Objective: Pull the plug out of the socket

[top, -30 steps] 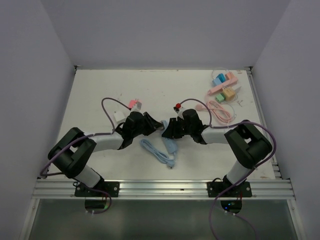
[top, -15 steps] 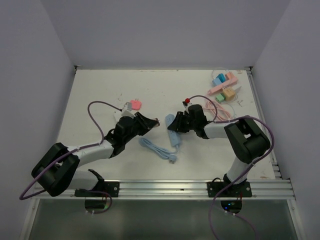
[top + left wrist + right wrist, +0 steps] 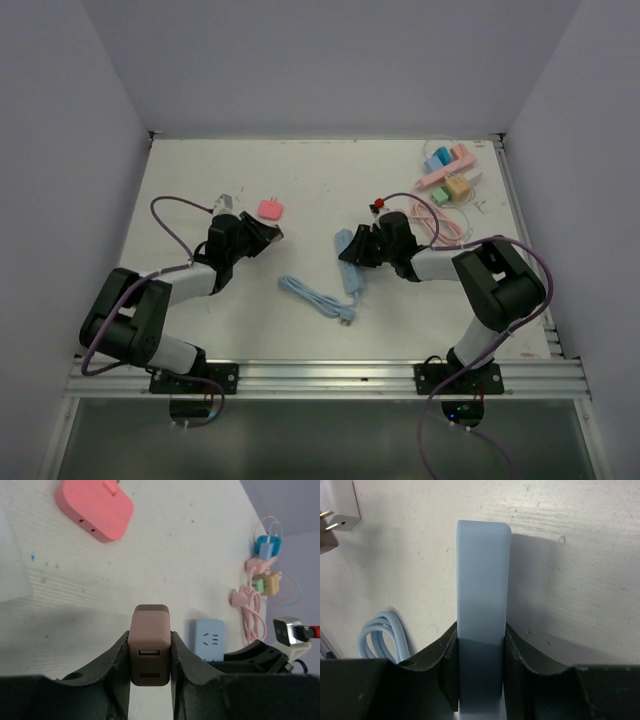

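Observation:
A brownish-pink USB charger plug (image 3: 149, 645) sits clamped between the fingers of my left gripper (image 3: 150, 639), its two USB ports facing the camera. It hangs just above the table at left of centre (image 3: 271, 234). The light blue socket strip (image 3: 483, 580) stands on edge in my right gripper (image 3: 481, 647), which is shut on its sides. Seen from above, the strip (image 3: 347, 265) and right gripper (image 3: 360, 248) are a short way right of the plug, with bare table between them. The socket's empty face (image 3: 209, 639) shows in the left wrist view.
The strip's blue cable (image 3: 315, 298) lies coiled on the table in front of it. A loose pink charger (image 3: 269, 208) rests behind the left gripper. At the back right are a pink strip with coloured chargers (image 3: 447, 178) and a coiled pink cable (image 3: 440, 222).
The two grippers were close together at the table's middle. The left one has drawn back to the left with the plug, now separate from the socket strip, which the right gripper holds further right.

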Motion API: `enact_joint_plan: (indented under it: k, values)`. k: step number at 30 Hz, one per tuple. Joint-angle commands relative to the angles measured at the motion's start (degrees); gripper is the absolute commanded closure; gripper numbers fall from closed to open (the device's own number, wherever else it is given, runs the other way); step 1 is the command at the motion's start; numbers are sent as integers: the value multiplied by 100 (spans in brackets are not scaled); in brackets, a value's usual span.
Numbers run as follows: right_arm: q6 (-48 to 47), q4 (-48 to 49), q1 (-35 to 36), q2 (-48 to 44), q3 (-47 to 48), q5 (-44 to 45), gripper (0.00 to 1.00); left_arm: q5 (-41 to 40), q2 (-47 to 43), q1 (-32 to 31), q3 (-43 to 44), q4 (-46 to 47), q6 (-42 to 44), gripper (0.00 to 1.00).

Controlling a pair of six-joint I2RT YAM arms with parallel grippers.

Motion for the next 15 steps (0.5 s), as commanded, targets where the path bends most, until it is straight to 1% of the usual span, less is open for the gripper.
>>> enact_joint_plan:
  k: [1,3,4,6,7,9,10,12,13,15]
  values:
    - [-317,-605,-44,115,-306,217,100,448,671,363,504,48,510,100]
    - [-344,-596,-44,88,-323,199,100,528,971,434,724,40,641,99]
    - [-344,-579,-44,97,-323,182,100,563,1260,469,908,48,659,97]
    - [-353,-535,-43,88,-332,112,100,668,1534,496,1076,92,712,94]
    - [-370,-526,-44,97,-332,94,100,703,1762,513,1207,110,704,91]
    - [-396,-508,-44,97,-332,59,100,748,1930,540,1305,119,695,84]
    - [-396,-508,-35,88,-341,41,100,756,2027,540,1331,136,677,77]
    - [-423,-508,-35,80,-341,32,100,756,2054,557,1314,163,625,68]
    - [-432,-500,-43,79,-350,15,100,748,2036,566,1262,171,624,57]
    - [-458,-482,-43,71,-350,-12,100,687,1984,566,1191,145,642,47]
